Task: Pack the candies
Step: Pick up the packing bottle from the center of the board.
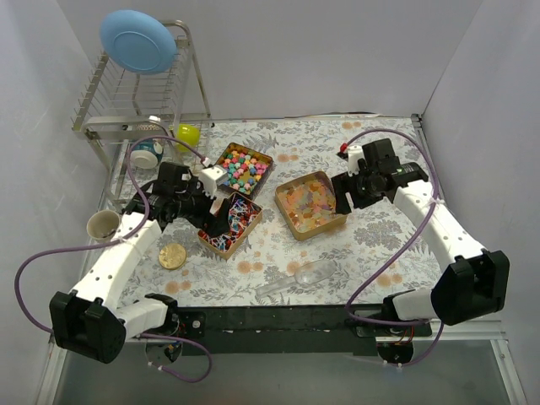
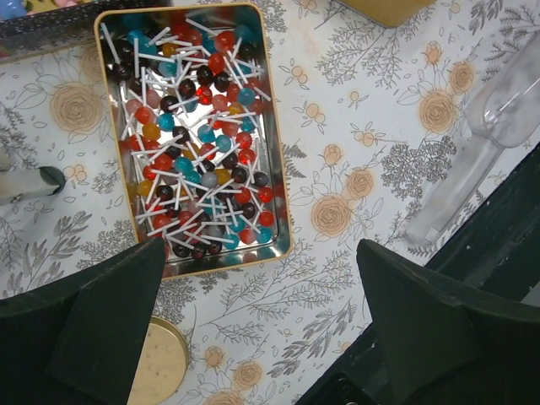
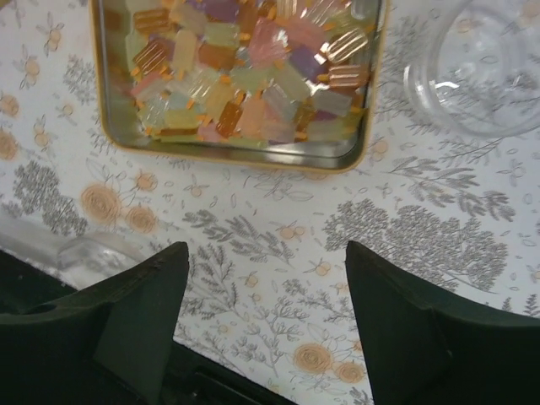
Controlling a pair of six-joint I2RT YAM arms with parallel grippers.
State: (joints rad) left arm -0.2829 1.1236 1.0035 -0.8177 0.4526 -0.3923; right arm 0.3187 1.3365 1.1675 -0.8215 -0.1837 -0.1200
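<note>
Candies [image 1: 310, 205] are sitting in three open tins [image 3: 253, 159] around the middle of the table [image 1: 371, 245]: bright lumps [image 1: 245, 166] nearest the far edge, red and blue lollipops [image 2: 198, 135] toward the left edge, orange gummies [image 3: 245, 76] toward the right. The left gripper [image 2: 261, 253] is hovering over the lollipop tin, jaws spread wide, holding nothing. The right gripper [image 3: 266, 253] is hanging just beside the gummy tin, jaws apart and empty. A gold lid [image 1: 172, 255] and a clear scoop [image 1: 304, 277] are lying nearer the near edge.
</note>
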